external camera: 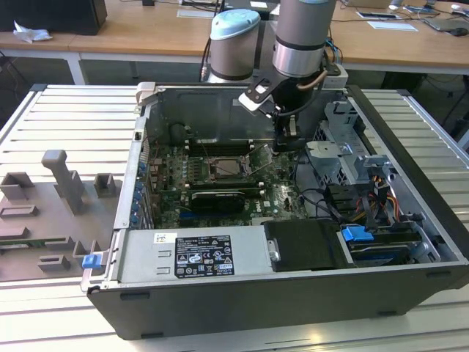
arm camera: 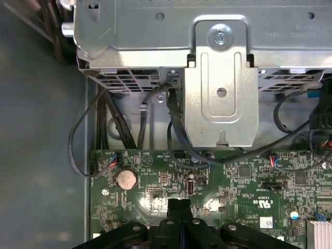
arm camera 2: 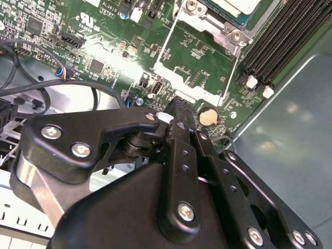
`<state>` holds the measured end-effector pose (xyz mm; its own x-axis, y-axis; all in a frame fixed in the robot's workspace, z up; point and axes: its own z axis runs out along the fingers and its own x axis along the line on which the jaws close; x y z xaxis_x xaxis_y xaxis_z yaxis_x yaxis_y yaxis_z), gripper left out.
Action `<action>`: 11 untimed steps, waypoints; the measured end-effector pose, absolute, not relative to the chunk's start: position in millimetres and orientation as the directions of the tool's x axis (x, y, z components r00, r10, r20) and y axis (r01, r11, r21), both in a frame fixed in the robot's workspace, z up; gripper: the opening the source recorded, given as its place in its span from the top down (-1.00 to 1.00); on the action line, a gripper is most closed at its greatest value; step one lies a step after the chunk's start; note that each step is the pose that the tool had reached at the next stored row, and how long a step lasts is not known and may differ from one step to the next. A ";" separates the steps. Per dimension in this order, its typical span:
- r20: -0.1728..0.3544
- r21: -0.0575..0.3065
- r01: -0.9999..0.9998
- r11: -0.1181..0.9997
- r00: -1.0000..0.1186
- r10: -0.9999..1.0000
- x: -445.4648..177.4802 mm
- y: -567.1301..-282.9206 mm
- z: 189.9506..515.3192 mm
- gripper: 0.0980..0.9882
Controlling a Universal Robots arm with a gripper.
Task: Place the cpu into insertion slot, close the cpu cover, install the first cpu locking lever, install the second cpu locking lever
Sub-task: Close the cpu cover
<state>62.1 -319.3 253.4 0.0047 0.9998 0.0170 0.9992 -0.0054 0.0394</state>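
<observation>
An open computer case (external camera: 410, 147) lies on the slatted worktop (external camera: 44, 110) as the robot arm's tool (external camera: 287, 143), fingers pressed together on nothing, hovers over the green motherboard (arm camera: 233, 176) near the insertion slot (external camera: 227, 167). The cpu (arm camera 2: 236, 5) appears seated there. The cpu cover (arm camera 2: 181, 78) lies swung open and the wire levers (arm camera 2: 165, 39) look free, so closing and locking seem undone. The power supply (external camera: 249, 253) carries a black label (external camera: 201, 257), its wording not made out.

The robot's arm (external camera: 304, 22) was a grey tube with a pale blue joint cap (external camera: 234, 20) and a dark cable (external camera: 319, 79) at the wrist. The matte black gripper (arm camera: 179, 203) had linkage plates fastened by silver screws (arm camera 2: 185, 211).
</observation>
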 end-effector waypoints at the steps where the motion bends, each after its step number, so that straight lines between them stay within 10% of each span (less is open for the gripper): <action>1: 0.017 0.039 0.999 -0.005 0.005 1.000 63.6 -319.2 252.5 0.98; 11: 0.017 0.037 0.999 -0.005 0.005 1.000 61.3 -319.2 247.2 0.98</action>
